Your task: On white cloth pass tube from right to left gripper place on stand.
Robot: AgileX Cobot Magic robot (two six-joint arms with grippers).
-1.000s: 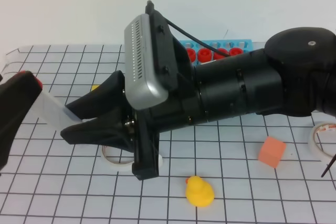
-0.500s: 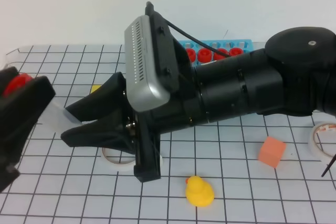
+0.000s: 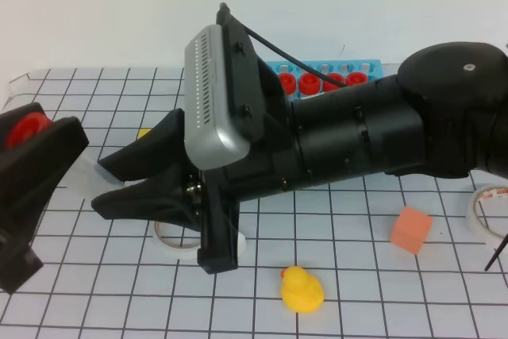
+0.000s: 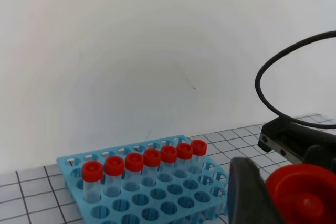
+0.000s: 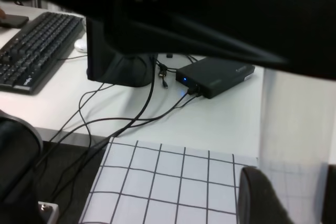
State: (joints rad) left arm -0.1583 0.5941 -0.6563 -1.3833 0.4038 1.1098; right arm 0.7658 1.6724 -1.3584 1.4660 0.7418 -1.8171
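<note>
Filling most of my overhead view, the right gripper (image 3: pixel 107 182) pinches the clear end of the tube (image 3: pixel 79 171) above the white cloth (image 3: pixel 357 291). Behind it, the stand (image 4: pixel 152 192) holds seven red-capped tubes in one row. My left gripper (image 3: pixel 32 156) has narrowed onto the red cap since a second ago; the arm hides most of the stand overhead.

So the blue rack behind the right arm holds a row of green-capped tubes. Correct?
Not quite. The caps are red, not green. The left wrist view shows the blue rack with a row of red-capped tubes standing in it; the exterior high view shows them behind the right arm.
</note>
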